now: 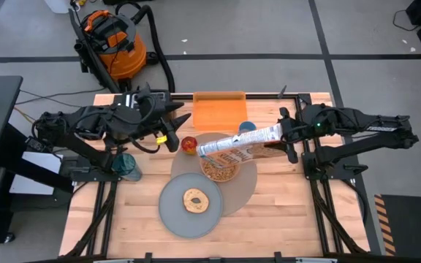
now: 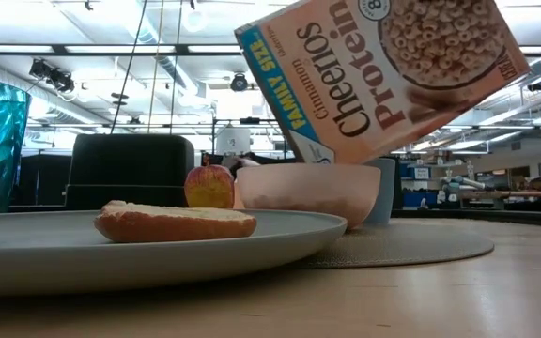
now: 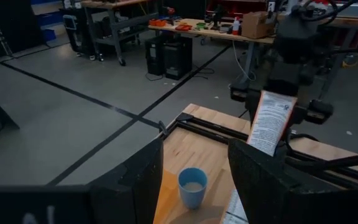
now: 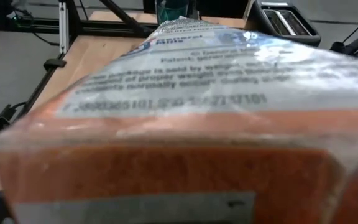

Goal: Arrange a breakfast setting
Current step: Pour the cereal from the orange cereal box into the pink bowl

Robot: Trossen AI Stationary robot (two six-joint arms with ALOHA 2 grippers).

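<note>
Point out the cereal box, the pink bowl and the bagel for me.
cereal box (image 2: 383,80): low view, its printed front face.
pink bowl (image 2: 308,192): low view, its outer wall.
bagel (image 1: 194,200): high view, its ring on the grey plate.

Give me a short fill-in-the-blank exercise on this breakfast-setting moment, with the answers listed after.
1. The right claw holds a tilted ____ box over the pink bowl.
2. The halved bagel lies on the grey ____.
3. The apple is next to the bowl, on the side toward the ____ arm.
4. The light-blue cup stands ____ on the table.

Missing words: cereal; plate; left; upright
</note>
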